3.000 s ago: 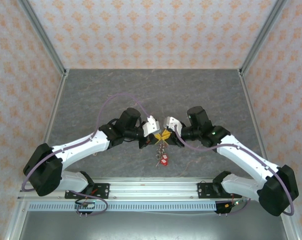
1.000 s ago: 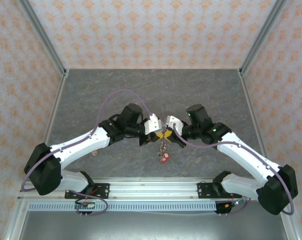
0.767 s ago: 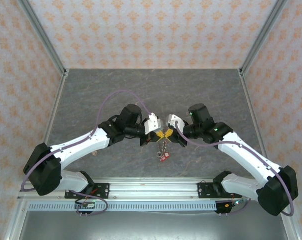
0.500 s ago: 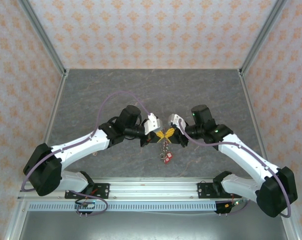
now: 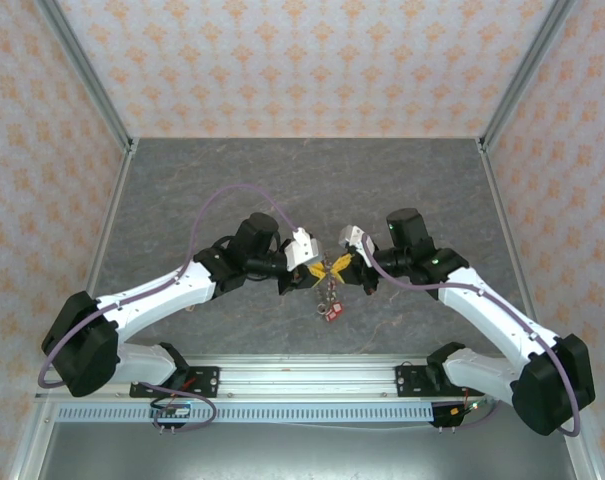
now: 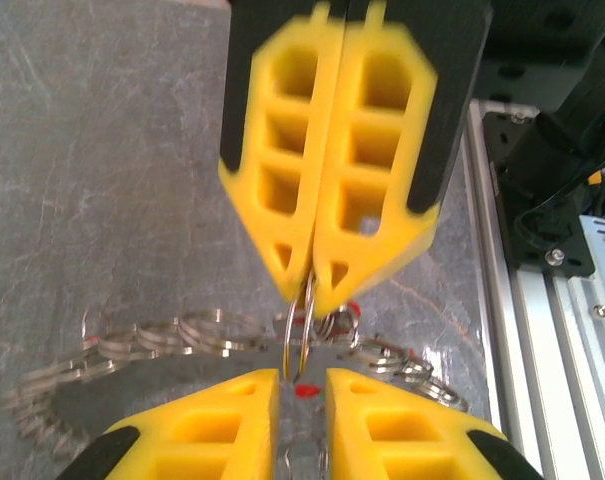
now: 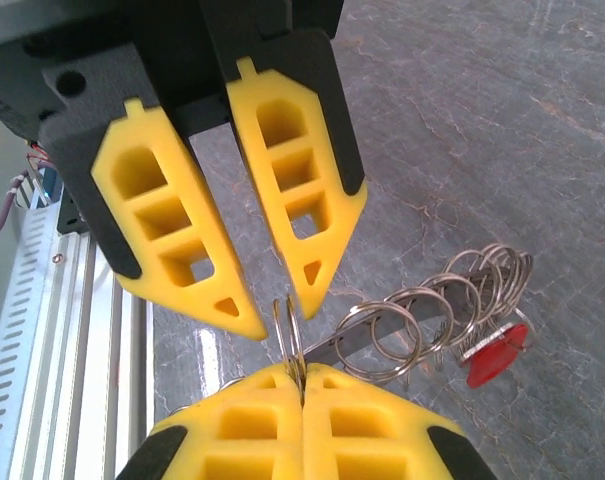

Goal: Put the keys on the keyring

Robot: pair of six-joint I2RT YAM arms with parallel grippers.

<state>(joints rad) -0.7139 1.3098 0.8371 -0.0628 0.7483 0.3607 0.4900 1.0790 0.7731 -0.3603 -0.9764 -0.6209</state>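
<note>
Hanging between my two arms, the keyring (image 7: 287,335) is a thin wire loop. My right gripper (image 7: 302,372) has its fingers pressed together on it, nipping it tight. A string of little rings (image 7: 432,315) and the keys (image 7: 497,360) with red heads trail from it toward the table (image 5: 232,180). My left gripper (image 6: 302,378) is spread, with the loop in its gap. I think the thin wire could twist or slip if those fingers squeeze crooked, and the bunch would drop.
</note>
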